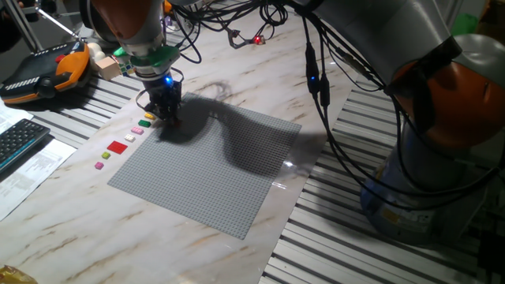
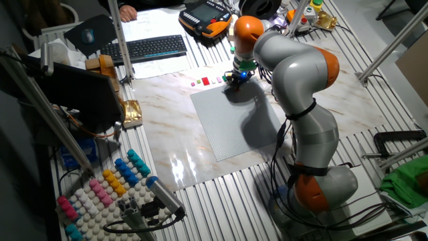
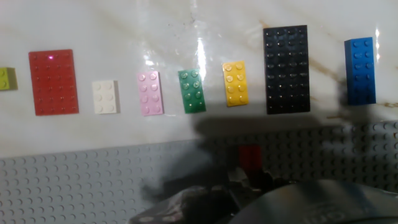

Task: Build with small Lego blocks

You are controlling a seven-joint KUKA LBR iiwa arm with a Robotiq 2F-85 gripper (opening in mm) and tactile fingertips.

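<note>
In the hand view, small Lego blocks lie in a row on the marble: yellow-green (image 3: 5,79), a red plate (image 3: 53,83), white (image 3: 104,97), pink (image 3: 150,93), green (image 3: 191,91), yellow (image 3: 236,83), a long black one (image 3: 286,70) and blue (image 3: 360,70). The grey baseplate (image 3: 74,186) lies just below the row. My gripper (image 3: 250,177) is low over the baseplate's edge, and a small red brick (image 3: 250,157) sits at its dark fingertips, seemingly gripped. In one fixed view the gripper (image 1: 167,110) stands at the baseplate's (image 1: 213,173) far left corner, beside the row (image 1: 117,147).
A keyboard (image 1: 20,142) and papers lie at the left, and an orange-black teach pendant (image 1: 47,71) at the back left. Cables (image 1: 237,31) trail across the back. Slotted metal table rails (image 1: 355,229) run on the right. A tray of coloured pegs (image 2: 107,187) shows in the other fixed view.
</note>
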